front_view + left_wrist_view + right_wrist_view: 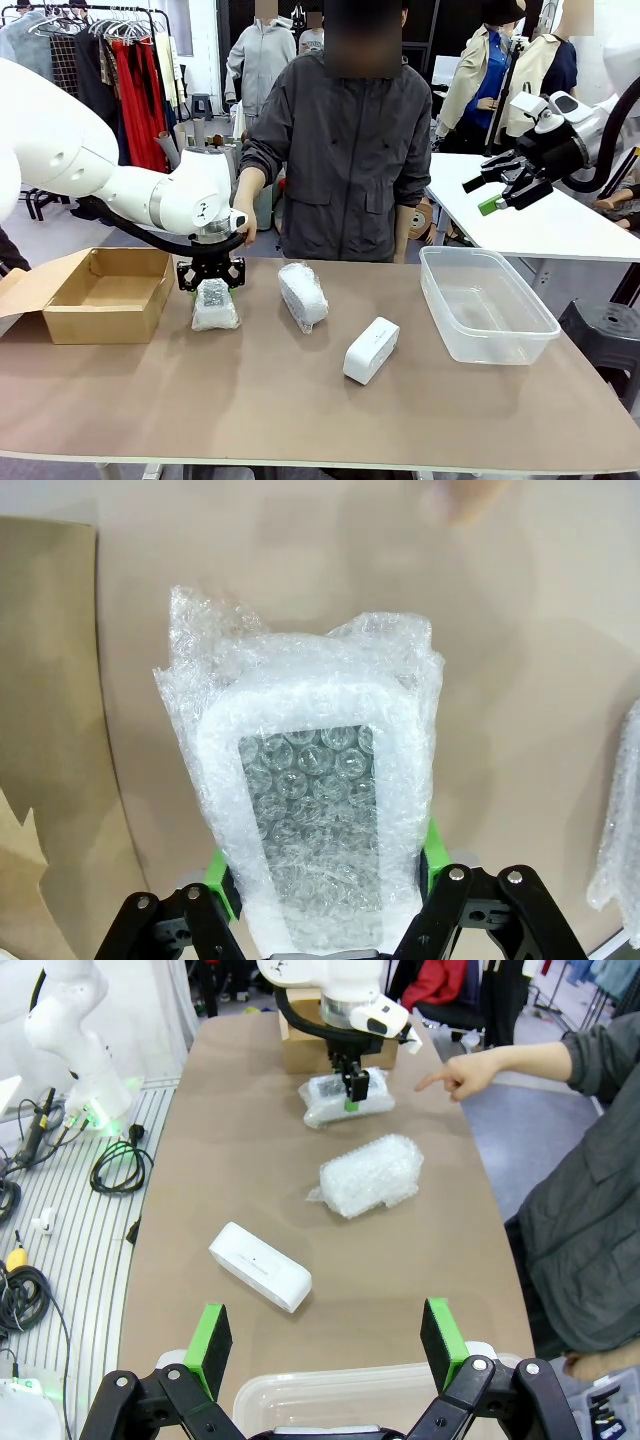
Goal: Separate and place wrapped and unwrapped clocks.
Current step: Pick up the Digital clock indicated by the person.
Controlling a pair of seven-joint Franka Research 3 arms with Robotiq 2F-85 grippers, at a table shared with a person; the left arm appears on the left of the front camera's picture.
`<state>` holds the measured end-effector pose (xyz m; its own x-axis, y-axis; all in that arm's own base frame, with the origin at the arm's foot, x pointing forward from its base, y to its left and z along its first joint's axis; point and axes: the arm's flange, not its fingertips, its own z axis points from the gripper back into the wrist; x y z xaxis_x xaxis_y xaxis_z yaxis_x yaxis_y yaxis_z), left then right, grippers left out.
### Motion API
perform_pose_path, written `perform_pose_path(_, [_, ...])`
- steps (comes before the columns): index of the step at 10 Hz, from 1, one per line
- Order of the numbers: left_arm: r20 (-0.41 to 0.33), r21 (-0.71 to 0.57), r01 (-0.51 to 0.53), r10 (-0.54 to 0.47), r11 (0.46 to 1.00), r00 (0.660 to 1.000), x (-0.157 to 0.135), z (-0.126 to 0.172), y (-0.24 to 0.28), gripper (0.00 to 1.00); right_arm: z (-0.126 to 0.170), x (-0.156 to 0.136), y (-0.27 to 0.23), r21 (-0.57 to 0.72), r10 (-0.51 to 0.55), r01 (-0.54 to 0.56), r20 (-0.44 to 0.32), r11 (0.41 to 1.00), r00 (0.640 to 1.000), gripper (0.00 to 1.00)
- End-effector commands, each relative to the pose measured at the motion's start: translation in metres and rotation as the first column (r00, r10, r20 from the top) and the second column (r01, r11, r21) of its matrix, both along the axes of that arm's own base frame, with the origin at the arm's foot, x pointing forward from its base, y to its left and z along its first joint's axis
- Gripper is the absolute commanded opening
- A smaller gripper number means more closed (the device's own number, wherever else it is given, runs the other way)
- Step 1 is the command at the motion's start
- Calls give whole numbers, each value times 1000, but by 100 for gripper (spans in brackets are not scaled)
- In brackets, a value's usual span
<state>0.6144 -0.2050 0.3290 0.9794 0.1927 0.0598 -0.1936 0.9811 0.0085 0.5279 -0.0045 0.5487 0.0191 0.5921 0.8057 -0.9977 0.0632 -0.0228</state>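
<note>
Left wrist cam: bubble-wrapped white block (315, 780) — lower end cut off by bottom edge. Left gripper (328, 865): green pads (222, 885) mostly tucked behind the wrap, so can't tell whether they press it or just flank it. Second crinkly wrapped bundle (620, 810) cut by rt edge, only a sliver in frame. Pinkish smudge (470, 495) at top edge, too blurred to identify.
Front cam: brown cardboard box (100, 300) — left flap runs off frame; gripper's fingertips hidden behind the wrapped block.
Right wrist cam: clear plastic tub (330, 1380) cut off at bottom; person (590, 1180) cut by rt edge, arm and torso only.
</note>
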Motion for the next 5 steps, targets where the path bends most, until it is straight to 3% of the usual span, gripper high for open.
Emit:
perform_pose_path(1, [-5,-4,-7,7,1000,1000,-8,14,5,0,1,-2,0,2,-1,1,3,1000,1000,100])
perform_pose_path(3, [-54,11,-14,15,1000,998,-17,38,2,0,1,-2,0,2,-1,1,3,1000,1000,100])
perform_pose_path(5, [-52,33,-15,17,999,998,-31,76,-3,0,1,-2,0,2,-1,1,3,1000,1000,100])
